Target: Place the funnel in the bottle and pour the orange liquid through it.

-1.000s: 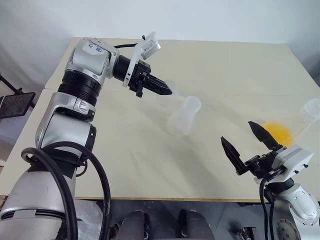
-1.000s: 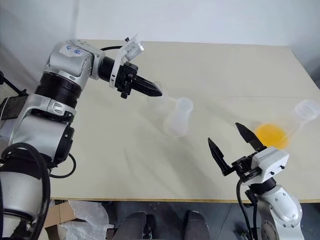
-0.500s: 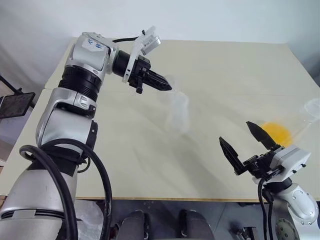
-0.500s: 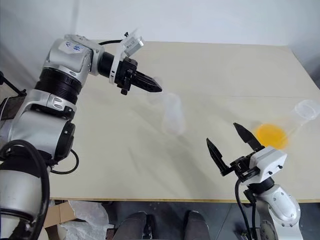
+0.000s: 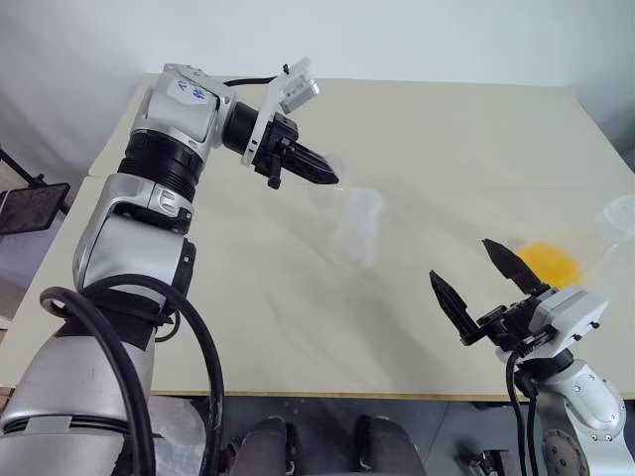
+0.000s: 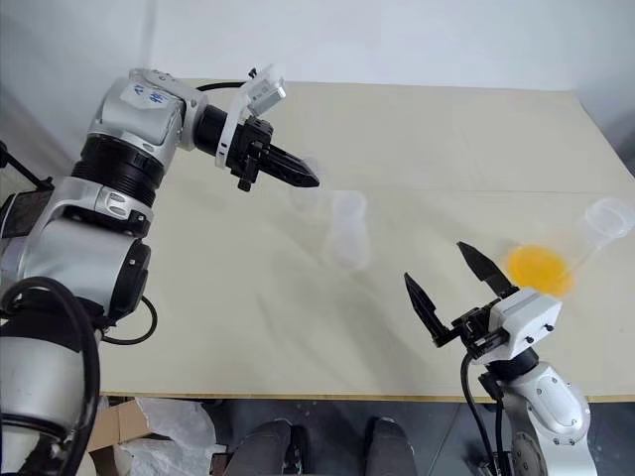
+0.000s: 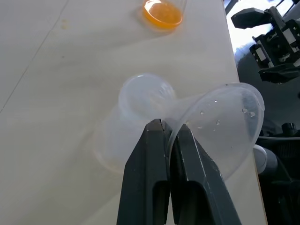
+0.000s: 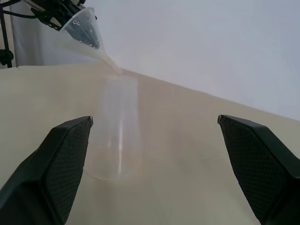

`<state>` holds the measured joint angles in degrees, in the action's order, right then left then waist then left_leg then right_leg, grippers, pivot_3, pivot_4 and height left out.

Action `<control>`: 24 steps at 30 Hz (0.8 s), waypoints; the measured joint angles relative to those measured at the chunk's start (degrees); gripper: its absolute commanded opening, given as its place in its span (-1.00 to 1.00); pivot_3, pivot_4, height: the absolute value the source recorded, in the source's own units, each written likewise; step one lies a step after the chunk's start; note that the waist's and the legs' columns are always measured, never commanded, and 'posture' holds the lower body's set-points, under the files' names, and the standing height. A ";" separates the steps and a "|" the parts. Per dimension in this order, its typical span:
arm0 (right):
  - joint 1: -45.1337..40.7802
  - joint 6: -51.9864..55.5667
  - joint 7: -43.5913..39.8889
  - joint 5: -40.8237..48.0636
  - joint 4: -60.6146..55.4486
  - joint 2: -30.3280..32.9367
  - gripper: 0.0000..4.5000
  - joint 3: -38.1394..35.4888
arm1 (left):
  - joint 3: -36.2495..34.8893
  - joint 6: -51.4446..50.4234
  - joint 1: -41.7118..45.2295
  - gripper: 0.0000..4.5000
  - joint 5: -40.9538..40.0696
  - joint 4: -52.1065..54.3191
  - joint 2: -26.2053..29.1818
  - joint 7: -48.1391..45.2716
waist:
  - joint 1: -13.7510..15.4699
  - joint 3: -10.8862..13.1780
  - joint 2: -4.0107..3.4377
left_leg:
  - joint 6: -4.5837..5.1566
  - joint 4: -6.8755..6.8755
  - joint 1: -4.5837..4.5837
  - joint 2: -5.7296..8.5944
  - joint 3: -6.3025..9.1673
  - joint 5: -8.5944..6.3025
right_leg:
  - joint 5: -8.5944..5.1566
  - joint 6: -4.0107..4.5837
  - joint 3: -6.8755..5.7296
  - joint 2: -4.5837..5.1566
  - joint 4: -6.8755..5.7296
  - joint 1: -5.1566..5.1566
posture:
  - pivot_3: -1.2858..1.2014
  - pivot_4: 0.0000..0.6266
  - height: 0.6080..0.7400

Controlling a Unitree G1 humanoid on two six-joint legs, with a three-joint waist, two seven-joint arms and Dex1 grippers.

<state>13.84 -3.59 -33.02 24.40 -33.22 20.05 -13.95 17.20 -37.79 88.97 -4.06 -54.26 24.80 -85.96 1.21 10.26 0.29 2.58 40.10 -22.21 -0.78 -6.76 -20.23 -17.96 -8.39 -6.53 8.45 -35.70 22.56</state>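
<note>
My left gripper point(image 5: 331, 180) is shut on the rim of the clear funnel point(image 7: 220, 126), holding it tilted above the table. The funnel's spout points down to the open mouth of the small clear bottle point(image 5: 357, 230), which stands near the table's middle. I cannot tell whether the spout tip is inside the neck. The orange liquid point(image 5: 551, 263) sits in a larger clear flask at the right side of the table. My right gripper point(image 5: 462, 262) hangs open near the front edge, to the left of that flask, with nothing between its fingers.
The larger flask's neck point(image 5: 620, 215) points toward the table's right edge. The beige table point(image 5: 446, 129) stretches bare behind the bottle. A dark stand point(image 5: 30, 203) is off the table on the left.
The bottle leaned to the right a second ago, blurred in between, and now stands more upright. The left gripper with the funnel shifted only slightly. The right gripper shifted a little left in view.
</note>
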 measured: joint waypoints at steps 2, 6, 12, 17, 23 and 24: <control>0.00 0.01 0.00 -0.02 0.01 0.02 1.00 0.00 | 0.85 0.31 0.00 -0.99 0.44 0.02 -0.20 -0.01 | 0.00 0.00 0.00 | 0.00 0.00 0.00 0.00 0.00 0.00 | 0.00 0.00 0.00 0.00 0.00 0.00 | 0.03 -0.52 1.00; -0.15 0.03 0.00 -0.08 0.02 0.02 1.00 0.00 | 2.20 1.81 0.00 -0.99 2.15 -0.03 -0.93 0.00 | 0.08 0.00 0.00 | 0.00 0.00 0.00 0.00 0.00 0.00 | 0.00 0.00 0.00 0.00 -0.01 0.00 | 0.03 -0.52 1.00; -0.54 0.04 0.04 -0.37 0.05 0.02 1.00 0.05 | 2.96 2.56 0.29 -0.99 2.86 -0.42 -3.81 0.00 | 0.07 0.00 0.00 | 0.00 0.01 0.00 0.00 0.00 0.00 | 0.00 0.00 0.00 0.00 -0.01 0.00 | 0.03 -0.52 1.00; -0.59 0.04 0.12 -0.50 0.05 0.01 1.00 0.12 | 1.58 2.92 1.35 -0.57 2.72 -1.38 -5.22 0.68 | 0.02 0.00 0.00 | 0.00 0.01 0.00 0.00 0.00 0.00 | 0.00 0.00 0.00 0.00 -0.01 0.00 | 0.03 -0.52 1.00; -1.08 -0.24 1.12 -1.34 0.07 -0.29 1.00 0.16 | -4.53 3.67 1.86 0.29 0.72 -3.72 -6.64 4.24 | 0.04 0.00 0.00 | 0.01 0.01 0.00 0.00 0.01 0.00 | 0.00 0.00 0.00 0.01 -0.01 0.00 | 0.03 -0.52 1.00; -1.37 -0.34 1.31 -1.46 0.07 -0.30 1.00 0.16 | -5.34 4.08 1.85 0.45 0.27 -4.11 -6.72 4.52 | 0.03 0.00 0.00 | 0.01 0.01 0.00 0.00 0.01 0.00 | 0.00 0.00 0.00 0.01 -0.02 0.00 | 0.03 -0.52 1.00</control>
<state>12.47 -3.93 -31.71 22.94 -33.15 19.75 -13.80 11.86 -33.71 90.82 -3.79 -58.37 18.08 -81.43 1.23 10.26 0.30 2.59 40.11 -22.22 -0.78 -6.75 -20.23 -17.96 -8.39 -6.53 8.45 -35.71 22.56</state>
